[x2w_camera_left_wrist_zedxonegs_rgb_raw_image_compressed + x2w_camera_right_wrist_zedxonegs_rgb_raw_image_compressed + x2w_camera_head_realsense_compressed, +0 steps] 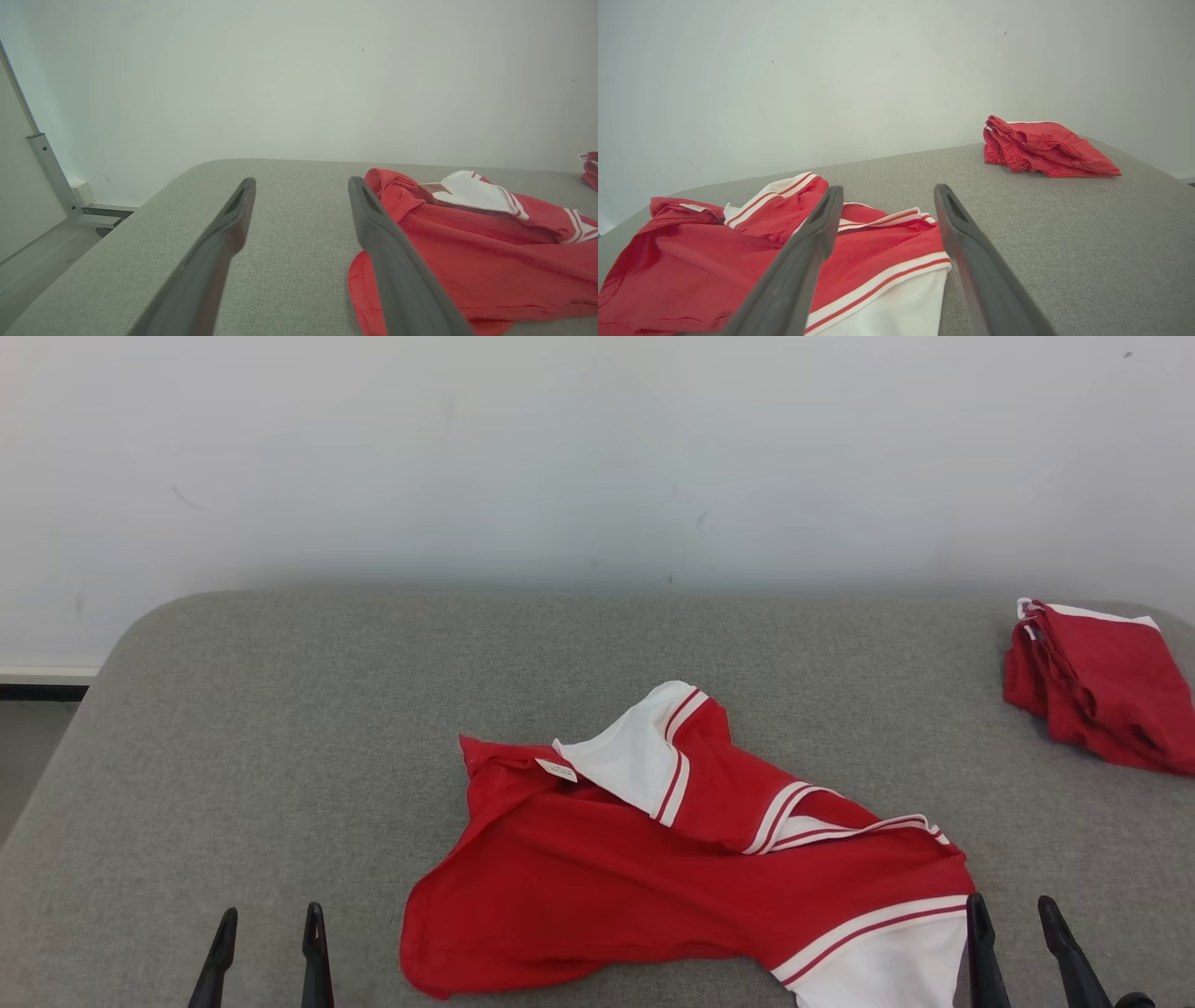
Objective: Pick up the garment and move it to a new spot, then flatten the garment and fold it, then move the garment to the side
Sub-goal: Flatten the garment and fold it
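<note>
Crumpled red garment [653, 887] with white striped trim lies near front middle of grey fabric-covered tabletop [280, 728]. At lower left, left gripper [271, 913] has fingers spread apart, holding nothing, above bare tabletop just left of garment. At lower right, right gripper [1011, 901] also has fingers apart, holding nothing, at garment's white-banded corner; contact unclear. Folded red clothing [1102, 691] sits well apart at far right edge. Pale wall [560, 457] behind.

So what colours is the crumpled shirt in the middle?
The crumpled shirt is red, with white panels and red-and-white stripes; the head view shows it best.
</note>
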`<state>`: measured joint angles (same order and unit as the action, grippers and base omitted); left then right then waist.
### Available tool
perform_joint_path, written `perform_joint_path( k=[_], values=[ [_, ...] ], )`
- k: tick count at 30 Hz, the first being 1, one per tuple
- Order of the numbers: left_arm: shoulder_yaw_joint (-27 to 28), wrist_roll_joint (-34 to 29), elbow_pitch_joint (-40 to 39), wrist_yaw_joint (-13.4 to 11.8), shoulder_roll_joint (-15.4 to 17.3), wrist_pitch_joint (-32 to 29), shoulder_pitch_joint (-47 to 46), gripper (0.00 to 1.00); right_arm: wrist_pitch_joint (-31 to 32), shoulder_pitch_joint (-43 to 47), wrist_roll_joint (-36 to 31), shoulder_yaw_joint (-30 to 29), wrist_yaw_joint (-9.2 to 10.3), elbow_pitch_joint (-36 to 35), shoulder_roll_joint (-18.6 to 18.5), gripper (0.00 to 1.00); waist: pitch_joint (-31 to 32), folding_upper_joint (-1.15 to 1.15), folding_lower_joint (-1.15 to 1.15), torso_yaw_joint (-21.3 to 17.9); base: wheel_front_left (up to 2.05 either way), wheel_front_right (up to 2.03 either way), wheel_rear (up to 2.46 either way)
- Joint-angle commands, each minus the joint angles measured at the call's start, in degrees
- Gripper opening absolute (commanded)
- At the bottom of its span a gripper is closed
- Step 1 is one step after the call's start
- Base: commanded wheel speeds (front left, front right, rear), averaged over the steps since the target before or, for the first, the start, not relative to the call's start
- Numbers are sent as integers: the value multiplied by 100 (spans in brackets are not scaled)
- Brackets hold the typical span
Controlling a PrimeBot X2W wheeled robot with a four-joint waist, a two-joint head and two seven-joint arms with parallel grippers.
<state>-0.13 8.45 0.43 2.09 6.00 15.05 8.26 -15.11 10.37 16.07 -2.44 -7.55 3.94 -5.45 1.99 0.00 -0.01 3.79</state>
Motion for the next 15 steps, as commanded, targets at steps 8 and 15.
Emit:
perform_joint_path(
  k=[8,15],
  values=[
    [42,-133,114,92,-60,16,32,100,70,-13,-93,34,12,-97,-26,100,-1,0,1,-86,0,0,0],
    [53,-176,190,137,-82,16,9,100,83,-11,-108,26,12,-98,-41,100,7,0,1,-86,0,0,0]
  ],
)
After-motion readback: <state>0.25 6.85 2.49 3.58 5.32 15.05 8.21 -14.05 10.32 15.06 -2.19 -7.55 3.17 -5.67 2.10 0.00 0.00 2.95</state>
